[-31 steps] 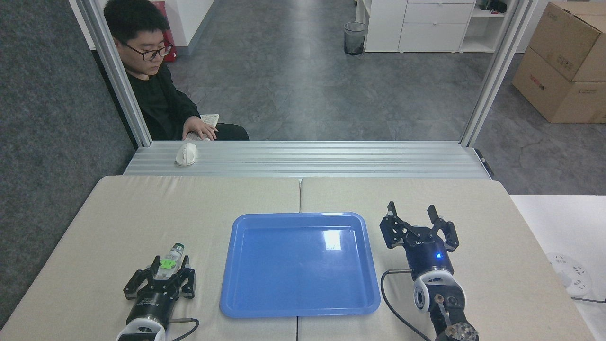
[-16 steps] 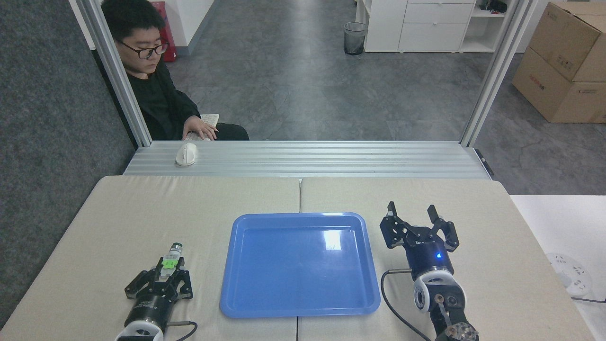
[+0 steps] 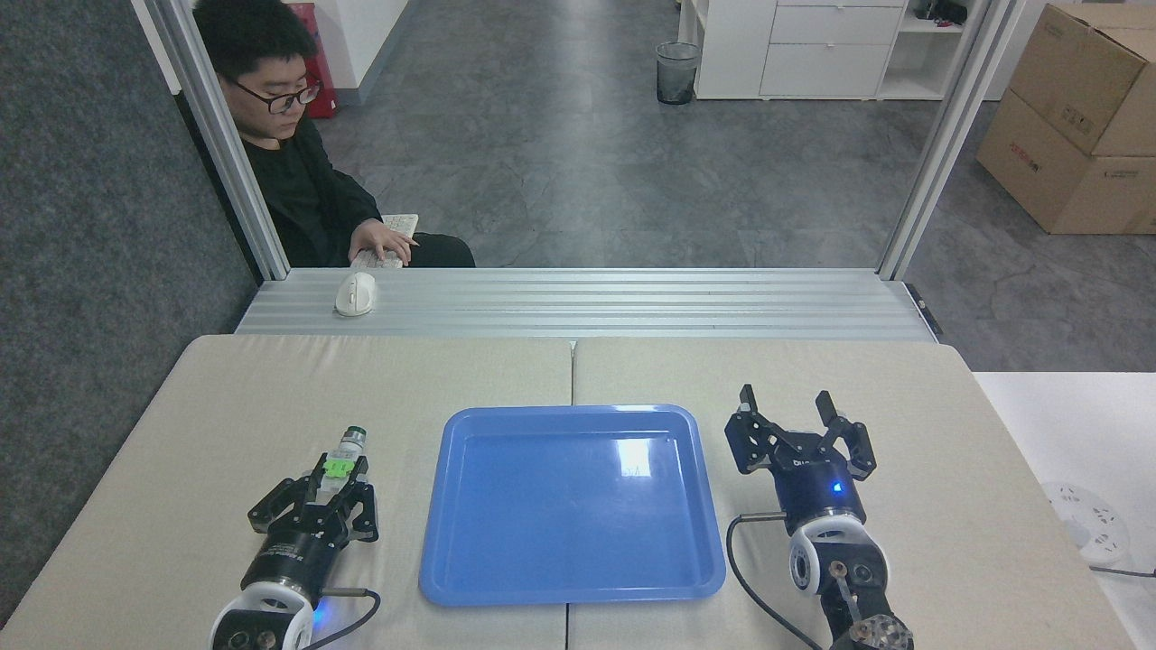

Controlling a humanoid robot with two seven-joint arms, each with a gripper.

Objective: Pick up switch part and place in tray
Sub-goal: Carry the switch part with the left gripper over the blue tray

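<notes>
Between the fingers of the left gripper (image 3: 339,478) sits the switch part (image 3: 341,459), its whitish body and green clip pinched at the fingertips and its dark round end poking out beyond them, away from the robot. The jaws look closed on it, so I judge the pick-up step done, or all but done; whether the part is clear of the table I cannot tell from this view.

Just to the right of those jaws lies the blue tray (image 3: 470,578), bare inside, its near-left rim close to the gripper. The next move, as I read it, calls for a short carry rightward, high enough to clear the raised rim, and then a release over the tray floor.

To the right of the tray the right gripper (image 3: 797,417) stands with its fingers spread and nothing in them, outside the rim and out of the path. Nothing lies between the left jaws and the tray. Farther off, past the table's far edge, a computer mouse (image 3: 355,293) rests on the metal ledge and a seated person (image 3: 298,181) has a hand on a keyboard, both well apart from the work.
</notes>
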